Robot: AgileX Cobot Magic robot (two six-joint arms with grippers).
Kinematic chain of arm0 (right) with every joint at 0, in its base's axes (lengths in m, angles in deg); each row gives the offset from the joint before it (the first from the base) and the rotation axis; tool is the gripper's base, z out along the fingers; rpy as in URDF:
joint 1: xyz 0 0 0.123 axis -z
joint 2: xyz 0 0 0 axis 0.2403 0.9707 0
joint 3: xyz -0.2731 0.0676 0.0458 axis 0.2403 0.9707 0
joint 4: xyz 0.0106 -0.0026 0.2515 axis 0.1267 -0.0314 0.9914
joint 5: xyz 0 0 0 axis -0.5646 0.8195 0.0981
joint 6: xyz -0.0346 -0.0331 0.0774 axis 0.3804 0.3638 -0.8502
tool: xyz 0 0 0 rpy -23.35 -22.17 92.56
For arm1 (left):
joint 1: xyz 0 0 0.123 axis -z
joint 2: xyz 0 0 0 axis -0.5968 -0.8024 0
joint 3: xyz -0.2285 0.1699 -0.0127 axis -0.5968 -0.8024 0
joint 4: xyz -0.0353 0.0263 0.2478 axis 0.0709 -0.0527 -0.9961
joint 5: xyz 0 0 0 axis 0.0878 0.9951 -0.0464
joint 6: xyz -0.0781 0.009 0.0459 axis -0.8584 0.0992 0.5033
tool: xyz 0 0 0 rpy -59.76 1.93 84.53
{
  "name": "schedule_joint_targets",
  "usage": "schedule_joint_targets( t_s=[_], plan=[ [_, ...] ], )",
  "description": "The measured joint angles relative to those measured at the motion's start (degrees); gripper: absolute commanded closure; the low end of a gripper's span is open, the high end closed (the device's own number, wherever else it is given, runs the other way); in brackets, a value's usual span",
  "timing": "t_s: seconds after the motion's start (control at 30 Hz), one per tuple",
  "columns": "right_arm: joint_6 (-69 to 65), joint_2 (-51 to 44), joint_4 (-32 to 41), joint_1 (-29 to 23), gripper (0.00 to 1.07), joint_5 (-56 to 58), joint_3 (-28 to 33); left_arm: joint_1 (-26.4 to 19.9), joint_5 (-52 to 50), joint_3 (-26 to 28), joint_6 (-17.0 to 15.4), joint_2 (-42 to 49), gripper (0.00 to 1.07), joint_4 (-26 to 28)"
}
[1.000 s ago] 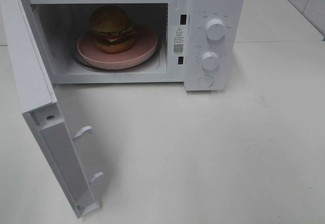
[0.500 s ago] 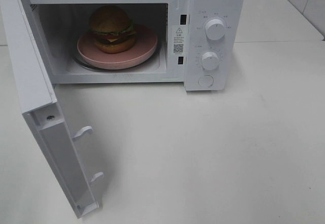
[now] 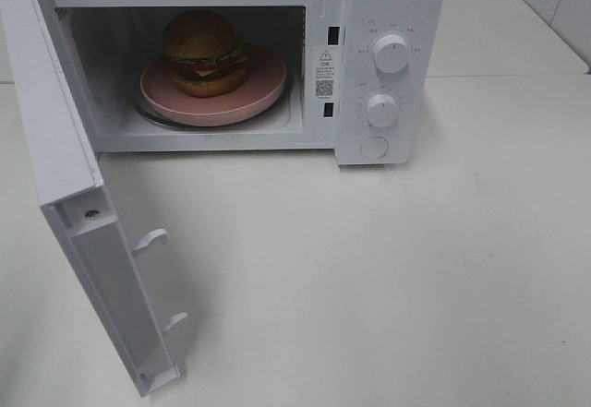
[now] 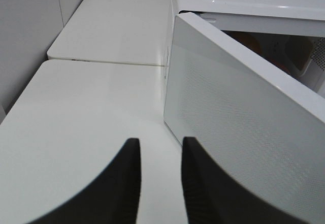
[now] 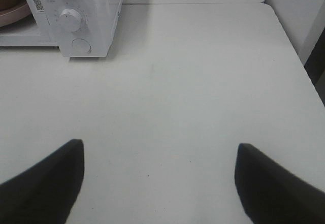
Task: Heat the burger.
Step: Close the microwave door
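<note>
Glossy domed burger (image 3: 204, 52) on round pink plate (image 3: 266, 82) — inside boxy white microwave (image 3: 406, 5).

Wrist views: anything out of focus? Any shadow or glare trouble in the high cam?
Left wrist: the left claw is a dark blur, the door mesh sharp. Right wrist: the right claw blurred too, table evenly lit. Exterior high: soft shadow beside the door, cavity dim, burger readable, no harsh glare.

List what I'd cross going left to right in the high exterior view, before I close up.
open microwave door → burger inside the cavity → warning sticker → control panel
</note>
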Motion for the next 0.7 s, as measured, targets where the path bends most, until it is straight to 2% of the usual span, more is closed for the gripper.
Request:
schedule_joint_targets(
  t_s=[0.03,0.1,0.43,0.5,0.53,0.6,0.7],
  plan=[
    [0.0,0.0,0.0,0.0,0.31,0.0,0.0,0.0,-0.6,0.0,0.0,-1.1,1.05,0.0],
    [0.0,0.0,0.0,0.0,0.31,0.0,0.0,0.0,-1.9,-0.1,0.0,-4.0,1.07,0.0],
    [0.0,0.0,0.0,0.0,0.31,0.0,0.0,0.0,-14.9,-5.0,0.0,-11.5,1.07,0.5],
    [0.0,0.0,0.0,0.0,0.31,0.0,0.0,0.0,-23.0,-8.8,0.0,-13.7,1.07,1.2],
    [0.0,0.0,0.0,0.0,0.31,0.0,0.0,0.0,-23.0,-8.8,0.0,-13.7,1.07,1.2],
    [0.0,0.0,0.0,0.0,0.31,0.0,0.0,0.0,-30.9,-11.7,0.0,-15.3,1.07,2.1],
    [0.0,0.0,0.0,0.0,0.31,0.0,0.0,0.0,-35.8,-13.9,0.0,-16.4,1.07,2.8]
  ],
)
